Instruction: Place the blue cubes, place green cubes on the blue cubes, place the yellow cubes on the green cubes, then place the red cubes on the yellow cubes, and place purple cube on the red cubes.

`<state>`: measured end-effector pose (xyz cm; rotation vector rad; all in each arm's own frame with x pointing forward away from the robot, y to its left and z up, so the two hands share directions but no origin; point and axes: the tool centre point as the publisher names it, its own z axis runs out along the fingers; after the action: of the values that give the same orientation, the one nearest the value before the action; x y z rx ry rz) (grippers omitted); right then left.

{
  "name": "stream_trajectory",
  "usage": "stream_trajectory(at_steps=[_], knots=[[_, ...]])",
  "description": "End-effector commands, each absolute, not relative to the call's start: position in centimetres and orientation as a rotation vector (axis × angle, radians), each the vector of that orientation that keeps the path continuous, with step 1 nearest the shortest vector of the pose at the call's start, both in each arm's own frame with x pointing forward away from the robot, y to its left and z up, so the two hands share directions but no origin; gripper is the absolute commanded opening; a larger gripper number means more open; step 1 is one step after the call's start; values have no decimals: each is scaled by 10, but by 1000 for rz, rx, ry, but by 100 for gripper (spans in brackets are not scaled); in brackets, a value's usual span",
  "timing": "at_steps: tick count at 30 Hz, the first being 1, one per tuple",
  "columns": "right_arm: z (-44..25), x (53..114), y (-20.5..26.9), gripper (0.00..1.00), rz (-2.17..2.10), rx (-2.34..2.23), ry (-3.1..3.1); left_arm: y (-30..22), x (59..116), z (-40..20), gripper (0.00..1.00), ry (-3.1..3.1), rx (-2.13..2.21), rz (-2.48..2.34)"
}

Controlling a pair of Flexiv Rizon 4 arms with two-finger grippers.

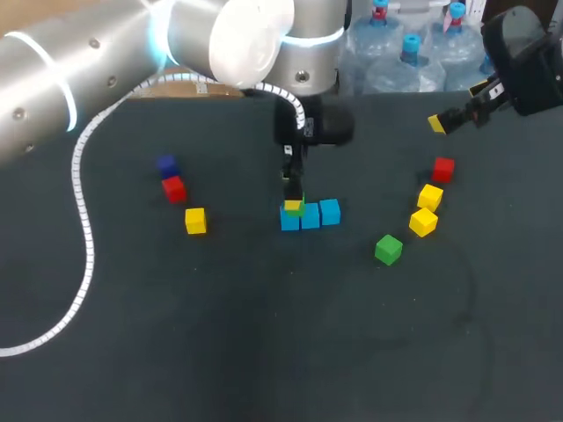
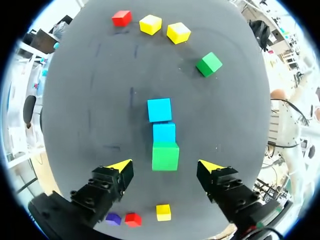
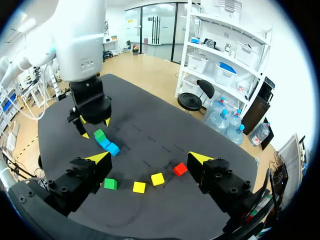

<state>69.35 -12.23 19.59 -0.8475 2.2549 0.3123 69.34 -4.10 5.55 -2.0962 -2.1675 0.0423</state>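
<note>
The left pincer (image 2: pixel 165 164) stands open, its yellow tips on either side of a green cube (image 2: pixel 165 156) and apart from it. That green cube sits on top of the end one of three blue cubes (image 1: pixel 310 216). These lie close together in a short row near the middle of the dark surface (image 1: pixel 264 343). In the left wrist view the other two blue cubes run on ahead of the pincer, past the green one.

Further ahead lies a second green cube (image 2: pixel 209 64). Beyond it are a pair of yellow cubes (image 2: pixel 178 32) just beside each other, and a red cube (image 2: pixel 121 18) ends that curved line.

On the opposite side of the row, back under the left arm, lie a single yellow cube (image 1: pixel 195 221), another red cube (image 1: pixel 174 188) and a purple cube (image 1: pixel 167 164). The red and purple ones are just beside each other.

The right pincer (image 3: pixel 149 159) hangs open with nothing between its fingers. It is near the far right of the surface, well apart from the row of blue cubes.
</note>
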Motion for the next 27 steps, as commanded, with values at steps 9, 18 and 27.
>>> stream_trajectory(at_steps=[9, 18, 27], knots=[[195, 692, -121, 100, 301, -839, 2252, -8, 672, 100, 75, -2333, -2184, 6], [195, 692, -121, 100, 301, -839, 2252, 33, 666, 133, 79, -2534, -2269, 31], [195, 692, -121, 100, 301, -839, 2252, 58, 658, 158, 100, -2477, -2260, -131]])
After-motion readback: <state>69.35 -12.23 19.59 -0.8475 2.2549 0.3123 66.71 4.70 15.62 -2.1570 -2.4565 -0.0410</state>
